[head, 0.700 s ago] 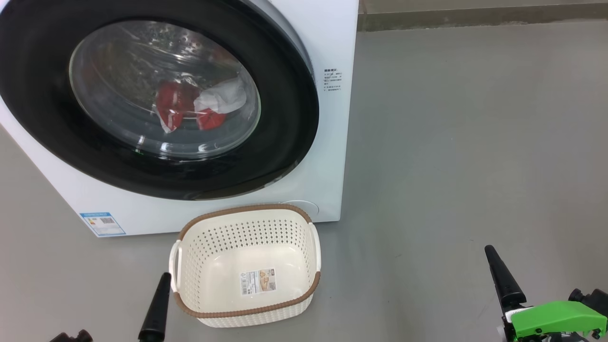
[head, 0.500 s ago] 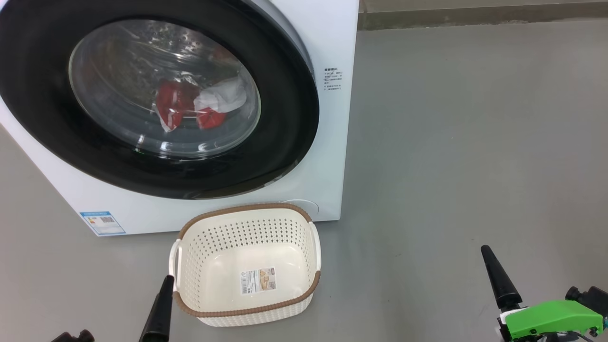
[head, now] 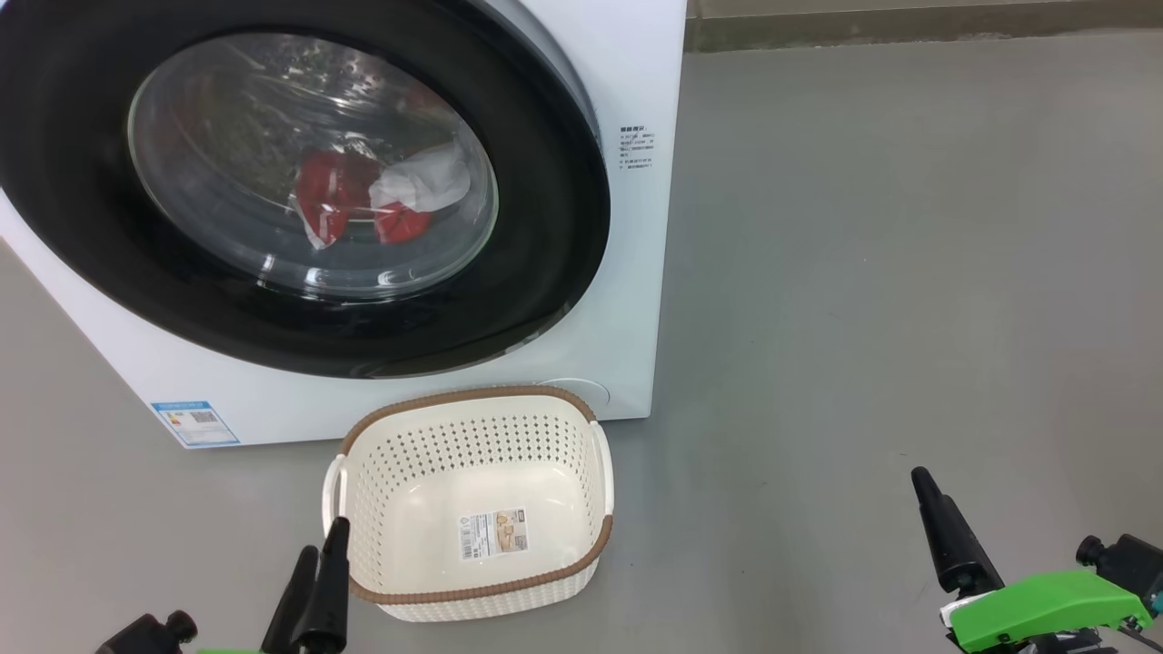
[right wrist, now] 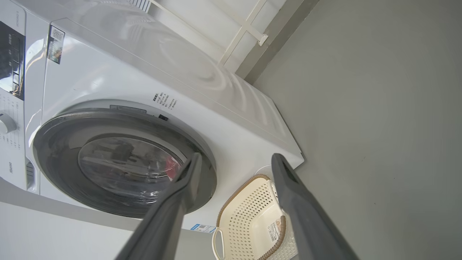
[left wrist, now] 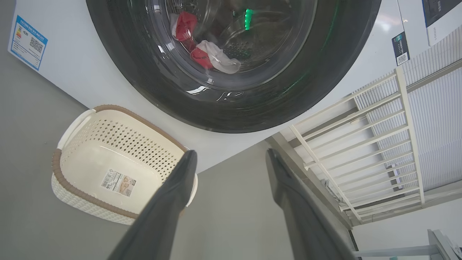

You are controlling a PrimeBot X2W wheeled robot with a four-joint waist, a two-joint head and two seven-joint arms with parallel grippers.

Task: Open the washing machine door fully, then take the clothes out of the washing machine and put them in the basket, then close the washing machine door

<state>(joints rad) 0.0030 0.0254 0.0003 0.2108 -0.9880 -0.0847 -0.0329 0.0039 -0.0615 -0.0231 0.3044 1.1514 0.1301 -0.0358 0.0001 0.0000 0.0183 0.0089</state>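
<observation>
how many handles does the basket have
2: the left handle and the right handle, one on each side of the basket; none looks hidden.

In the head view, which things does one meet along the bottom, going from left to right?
Left gripper → basket → right gripper.

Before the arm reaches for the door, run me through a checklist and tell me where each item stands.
1. Jaws on both arms open, empty: ok.
2. Door fully open: not ok, it covers the drum.
3. Door handle located: cannot tell.
4. Clothes inside the drum: ok.
5. Basket upright, no clothes in it: ok.
6. Basket out of the door's swing: cannot tell.
</observation>
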